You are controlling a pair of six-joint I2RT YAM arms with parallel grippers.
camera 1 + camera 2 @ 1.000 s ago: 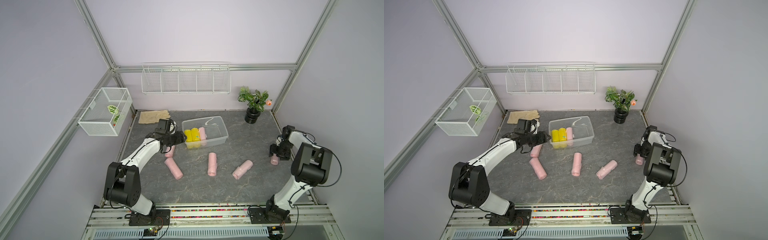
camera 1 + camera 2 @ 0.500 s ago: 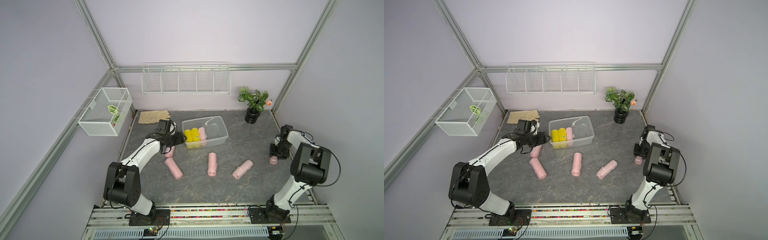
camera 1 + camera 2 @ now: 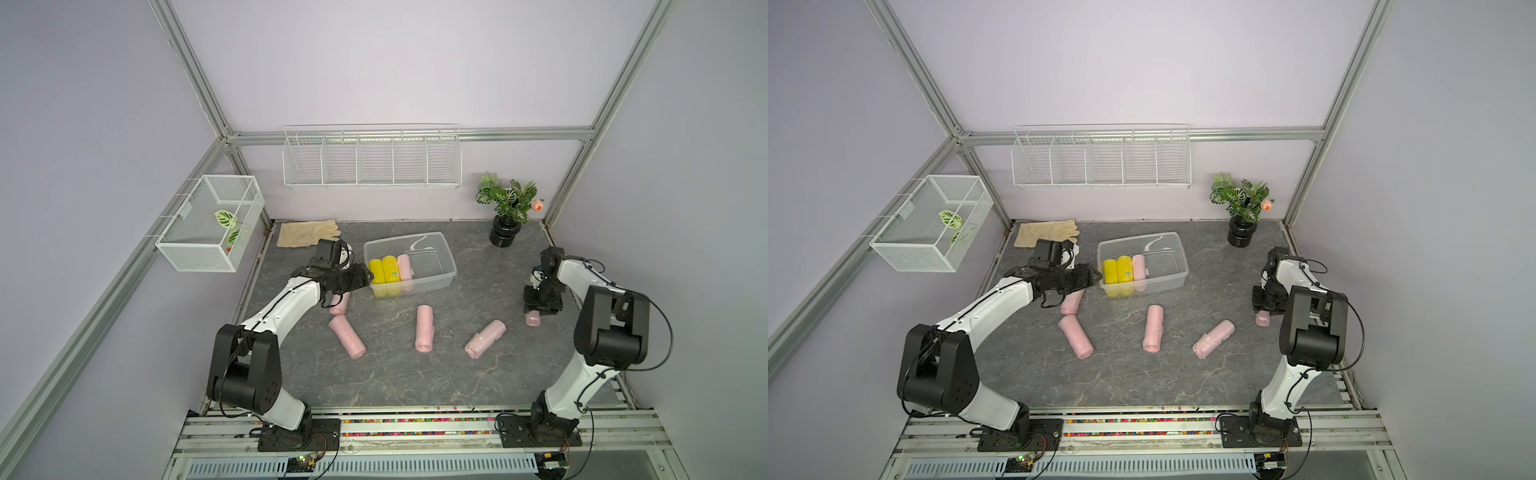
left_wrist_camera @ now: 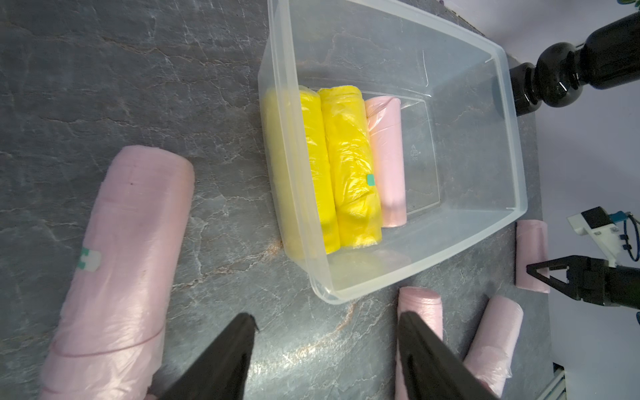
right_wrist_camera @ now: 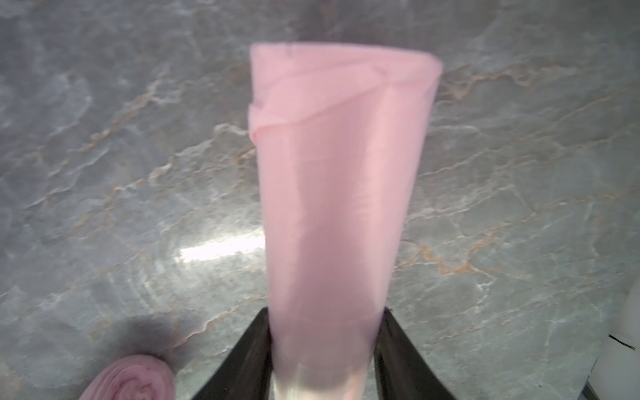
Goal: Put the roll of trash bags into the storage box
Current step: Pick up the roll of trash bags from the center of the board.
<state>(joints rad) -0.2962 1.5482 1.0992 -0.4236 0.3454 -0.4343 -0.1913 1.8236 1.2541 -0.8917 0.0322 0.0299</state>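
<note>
The clear storage box (image 3: 446,259) (image 3: 1177,253) stands at the back middle of the table, holding two yellow rolls (image 3: 384,274) and one pink roll (image 3: 405,270). By the right edge, my right gripper (image 3: 540,309) (image 5: 323,315) is shut on a pink roll of trash bags (image 3: 532,319) (image 5: 343,194), its fingers pressed to both sides. My left gripper (image 3: 361,278) (image 4: 325,318) hangs open and empty by the box's left end (image 4: 294,194), above another pink roll (image 3: 340,303).
Three more pink rolls (image 3: 348,336) (image 3: 424,328) (image 3: 484,338) lie on the grey table in front of the box. A glove (image 3: 307,233) lies at the back left and a potted plant (image 3: 506,212) stands at the back right. A wire basket (image 3: 210,224) and a wire rack (image 3: 372,160) hang on the walls.
My right gripper's jaws have closed onto the pink roll and it has shifted a little toward the table's middle. The left arm has not moved.
</note>
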